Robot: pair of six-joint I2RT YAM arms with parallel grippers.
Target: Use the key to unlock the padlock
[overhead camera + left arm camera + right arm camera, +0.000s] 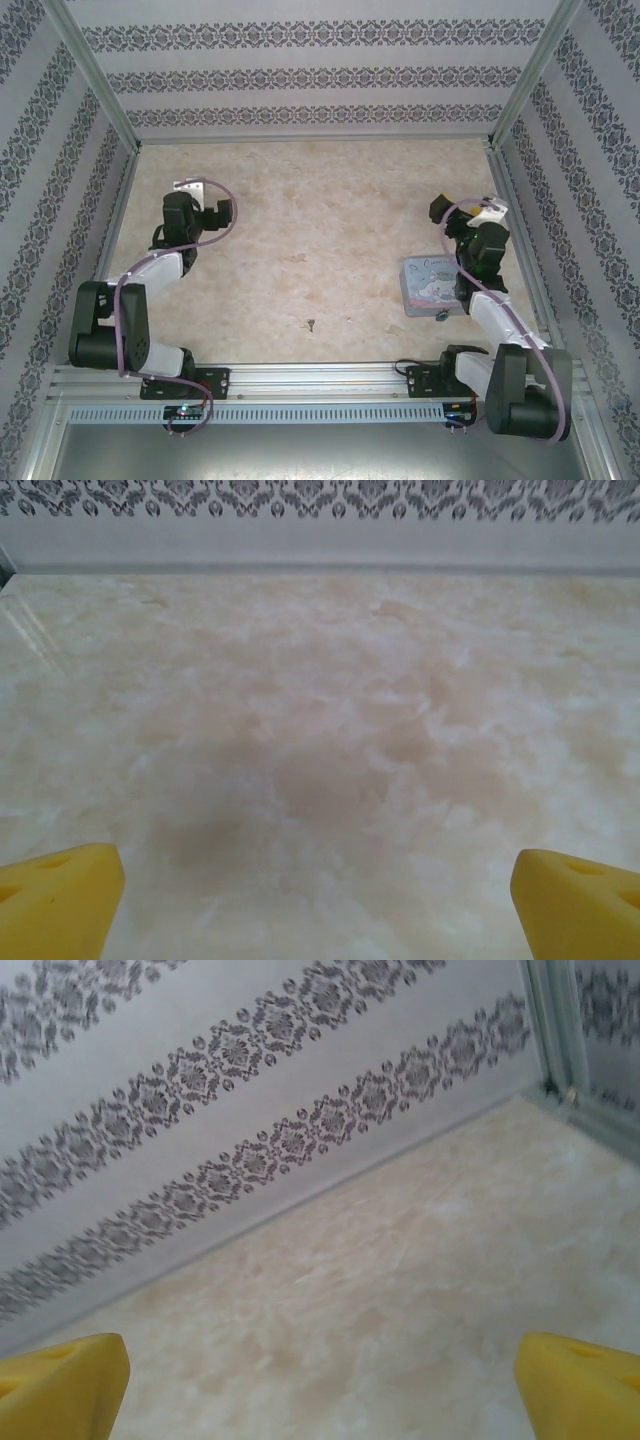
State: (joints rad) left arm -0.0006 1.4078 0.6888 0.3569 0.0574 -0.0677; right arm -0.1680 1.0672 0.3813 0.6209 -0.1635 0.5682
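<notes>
The key [311, 324] is a tiny dark sliver lying on the marbled table, near the front edge at the middle. The padlock [440, 316] is a small teal speck against the near edge of the pastel-blue tin, beside my right forearm. My left gripper [226, 213] sits at the back left, far from both, open; its yellow fingertips [60, 900] stand wide apart over bare table, around the left gripper [320, 910]. My right gripper [441, 208] hovers behind the tin, open, and the right gripper [320, 1390] faces the patterned wall with nothing between its pads.
The pastel-blue cartoon tin [428, 283] lies flat at the right, partly under my right arm. Patterned walls enclose the table on three sides, with metal posts at the back corners [555, 1030]. An aluminium rail [320, 385] runs along the front.
</notes>
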